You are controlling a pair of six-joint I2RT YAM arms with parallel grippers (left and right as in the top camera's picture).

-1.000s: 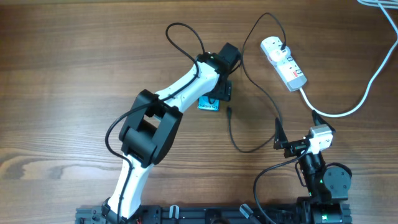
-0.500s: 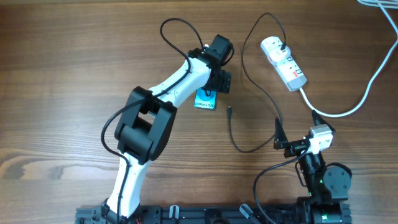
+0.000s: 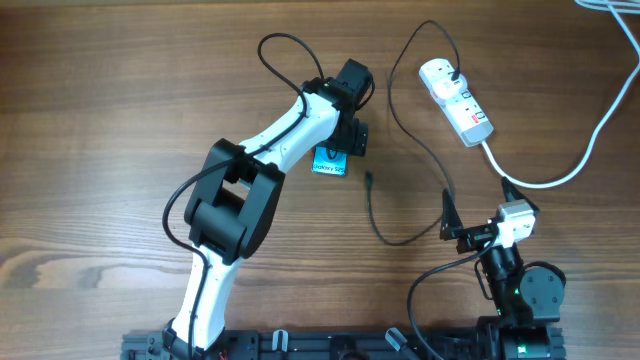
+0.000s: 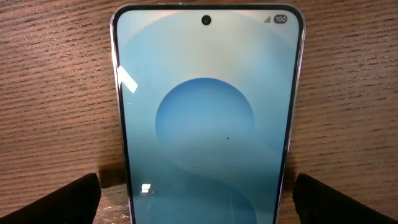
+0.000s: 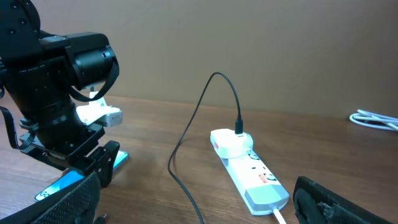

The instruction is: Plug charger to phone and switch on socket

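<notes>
Step 1 of 2, plugging: left tool [image 4: 199, 198] spread wide astride phone [image 4: 205, 112]; right tool [image 3: 446, 222] wide, empty. Next, likely: steady phone, fetch charger tip [image 3: 368, 180].

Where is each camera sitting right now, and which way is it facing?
Overhead: above the table, looking straight down; left arm, right arm, phone, charger and socket show.
Left wrist: on the left claw, close over the phone's screen; both its fingertips at the bottom corners.
Right wrist: on the right claw, facing low across the table at left arm and socket; fingertips at bottom corners.
Shared: phone in all three; socket in overhead and right wrist.
</notes>
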